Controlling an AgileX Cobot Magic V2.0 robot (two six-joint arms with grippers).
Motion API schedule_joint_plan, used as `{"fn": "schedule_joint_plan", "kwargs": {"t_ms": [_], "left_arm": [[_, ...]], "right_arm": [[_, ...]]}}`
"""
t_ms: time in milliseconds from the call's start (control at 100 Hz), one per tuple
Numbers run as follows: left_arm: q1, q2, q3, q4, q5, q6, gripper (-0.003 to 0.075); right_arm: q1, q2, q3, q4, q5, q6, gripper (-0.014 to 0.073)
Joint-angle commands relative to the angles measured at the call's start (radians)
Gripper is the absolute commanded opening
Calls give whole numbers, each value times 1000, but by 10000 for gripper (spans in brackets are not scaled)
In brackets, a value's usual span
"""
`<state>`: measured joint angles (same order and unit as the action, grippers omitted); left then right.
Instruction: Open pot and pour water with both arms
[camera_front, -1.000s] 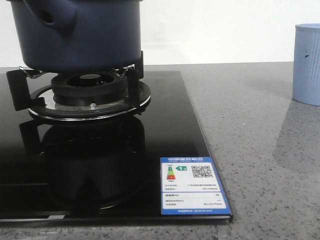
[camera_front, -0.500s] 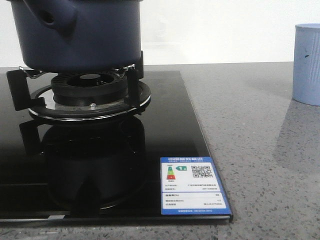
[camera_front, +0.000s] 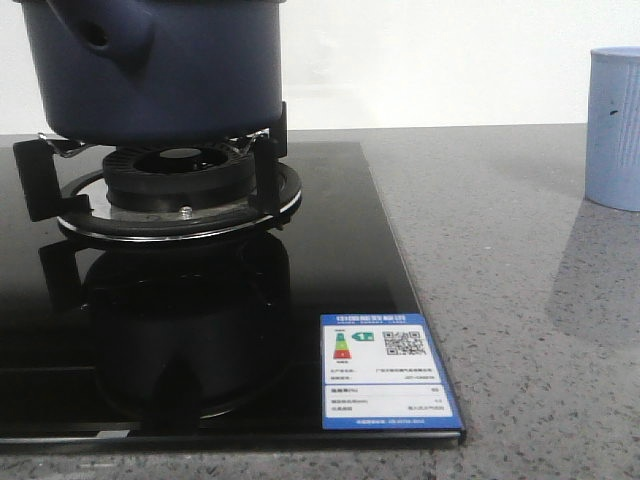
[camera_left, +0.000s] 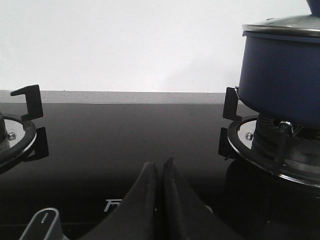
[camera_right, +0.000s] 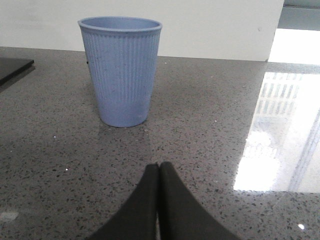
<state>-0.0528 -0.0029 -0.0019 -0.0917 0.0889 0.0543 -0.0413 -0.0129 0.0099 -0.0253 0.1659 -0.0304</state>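
Pot (camera_front: 170, 70) sits upright on burner (camera_front: 180, 185), stubby handle (camera_front: 115, 35) facing camera.

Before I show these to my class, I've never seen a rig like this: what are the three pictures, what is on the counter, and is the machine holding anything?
It is a robot with two arms, each ending in a gripper. One picture comes from a front camera that looks forward over the counter; the other two come from cameras on the arms' wrists, so the dark wedge at the bottom of each is that arm's own gripper.

The front view shows a dark blue pot sitting on a gas burner of a black glass stove, with a light-blue cup off to the right on the grey counter. The left wrist view shows the pot with its lid on.

The left gripper and the right gripper both have their jaws closed and empty. Nothing is held.
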Motion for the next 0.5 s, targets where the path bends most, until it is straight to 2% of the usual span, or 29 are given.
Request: {"fn": "schedule_joint_plan", "kwargs": {"t_ms": [0,370,490], "left_arm": [[4,-25,14,-3,-78,-7,-16],[4,-25,14,-3,-78,-7,-16],[4,-25,14,-3,-78,-7,-16]], "right_arm": [[2,-18,17,-12,-88,-4,-62],[2,-18,17,-11,-97,-4,-62],[2,-18,17,49,-97,-4,-62]]}}
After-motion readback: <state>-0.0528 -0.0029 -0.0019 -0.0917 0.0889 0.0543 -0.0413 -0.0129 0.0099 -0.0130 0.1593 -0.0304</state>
